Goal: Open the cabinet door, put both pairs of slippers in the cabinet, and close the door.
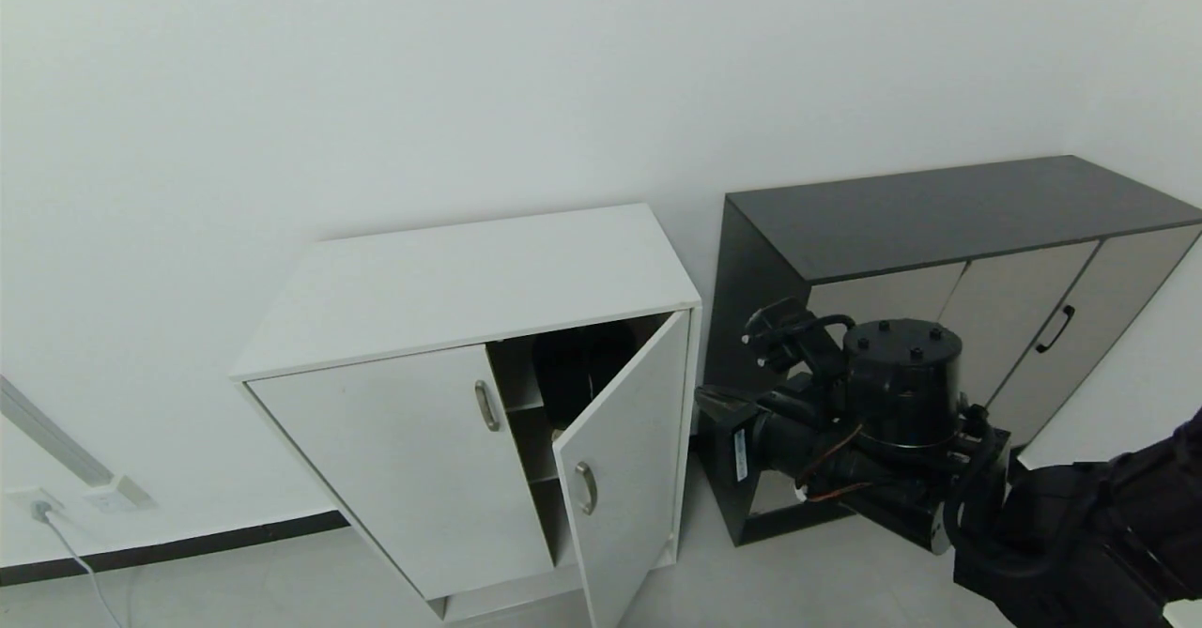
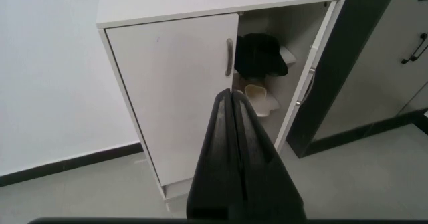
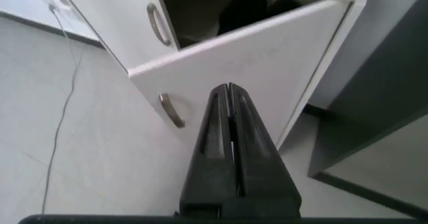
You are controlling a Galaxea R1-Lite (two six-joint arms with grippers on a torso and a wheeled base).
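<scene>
The white cabinet (image 1: 470, 281) stands against the wall. Its left door (image 1: 404, 459) is closed and its right door (image 1: 624, 440) hangs partly open. On an upper shelf inside sit the black slippers (image 2: 261, 55), and a pale pair of slippers (image 2: 259, 98) lies on the shelf below. My right arm (image 1: 845, 421) hovers just right of the open door. My right gripper (image 3: 229, 88) is shut and empty, pointing at the door's outer face (image 3: 267, 57) beside its handle (image 3: 170, 110). My left gripper (image 2: 233, 95) is also shut and empty, out in front of the left door (image 2: 174, 83).
A dark cabinet (image 1: 939, 215) with grey doors stands close to the right of the white one. A wall socket with a cable (image 1: 38, 508) sits low on the left. Grey floor (image 1: 798, 581) lies open in front of both cabinets.
</scene>
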